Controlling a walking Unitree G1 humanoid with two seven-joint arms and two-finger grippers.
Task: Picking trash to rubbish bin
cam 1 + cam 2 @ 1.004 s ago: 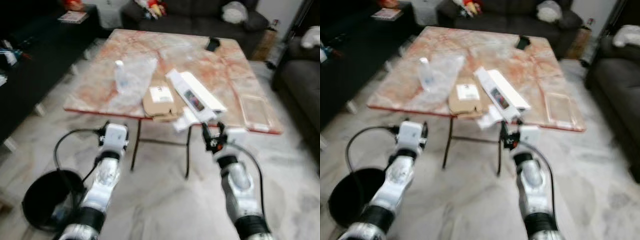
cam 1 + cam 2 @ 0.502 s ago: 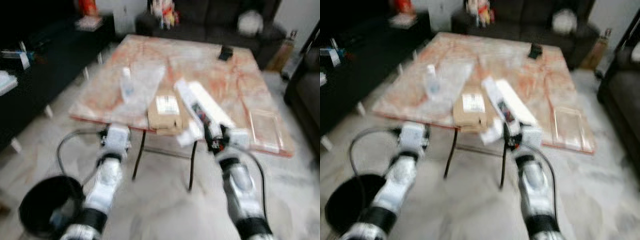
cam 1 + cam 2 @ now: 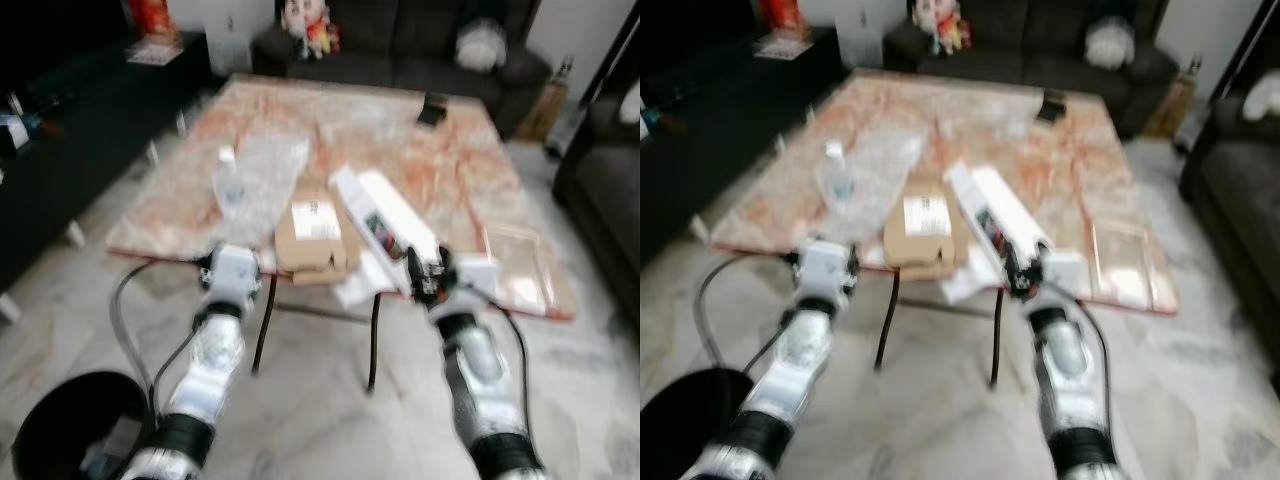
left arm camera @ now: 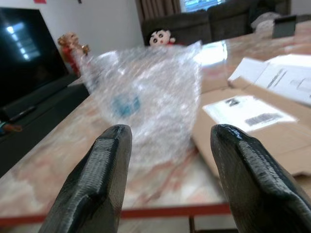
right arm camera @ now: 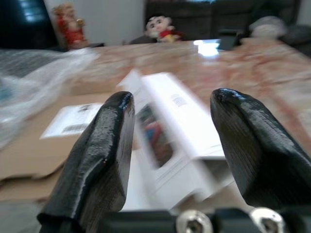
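On the marble-patterned table (image 3: pixel 300 110) ahead lies the trash: a crumpled sheet of bubble wrap (image 3: pixel 265 175) with a small plastic bottle (image 3: pixel 228 172) at its left side, a flat brown cardboard box (image 3: pixel 312 232) with a white label near the front edge, and a long white box (image 3: pixel 385 215) lying at an angle just right of it, its near end hanging over the table edge above some white paper (image 3: pixel 360 285). A clear plastic tray (image 3: pixel 520 265) sits at the right front corner, and a dark phone-like thing (image 3: pixel 433 108) lies near the far edge.

Both arms are raised to the front edge of the table. The left gripper (image 4: pixel 167 160) has its fingers (image 4: pixel 99 179) spread wide apart, holding nothing, and faces the bubble wrap and the cardboard box beyond the red table rim. The right gripper (image 5: pixel 170 145) also has its fingers (image 5: pixel 104 160) wide apart and empty, with the long white box between and just past them; whether they touch it cannot be told.

A black rubbish bin (image 3: pixel 60 425) stands on the pale floor at the robot's lower left, well apart from the table. Dark sofas (image 3: pixel 400 40) stand behind the table and at the right, with a doll (image 3: pixel 300 20) on the far one
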